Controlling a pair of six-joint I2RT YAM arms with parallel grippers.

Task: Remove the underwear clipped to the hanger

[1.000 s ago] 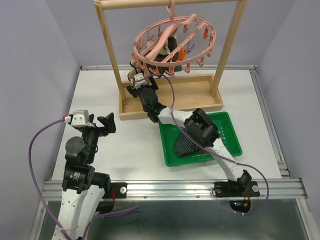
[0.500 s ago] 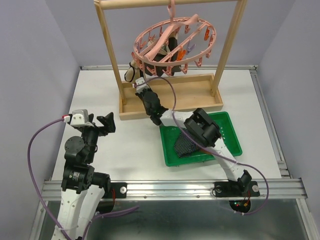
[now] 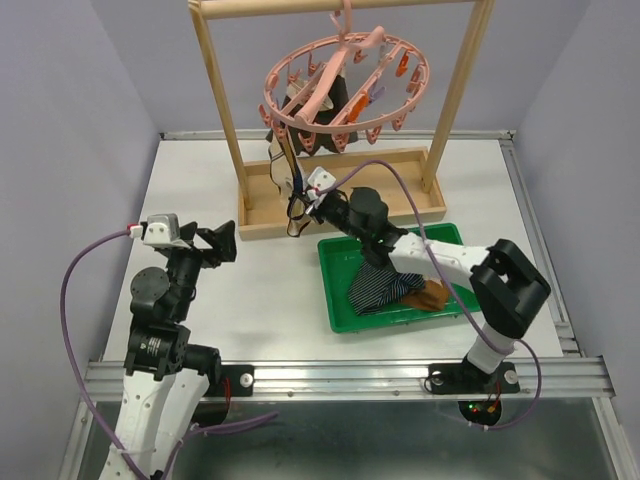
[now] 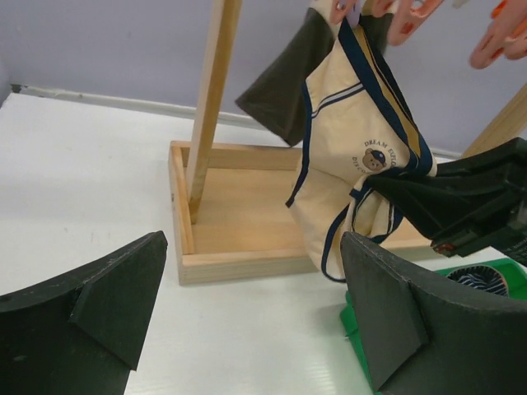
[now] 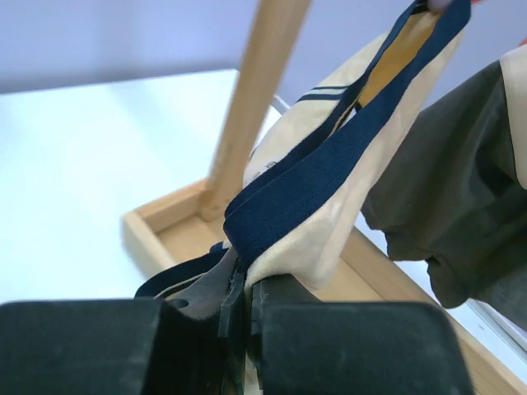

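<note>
The pink ring hanger hangs from the wooden frame's top bar. A beige underwear with navy trim is still clipped to it and stretched downward. My right gripper is shut on its lower edge, just above the frame's base. A dark grey underwear hangs clipped beside it. My left gripper is open over the table, left of the frame, holding nothing.
A green tray in front of the frame holds a navy checked underwear and a brown one. The tall wooden frame stands on a shallow wooden base box. The right gripper's black body shows in the left wrist view.
My right gripper closed on the beige underwear and moved up and toward the near side, stretching it. Its elbow swung right, off the tray. The left arm stayed put.
</note>
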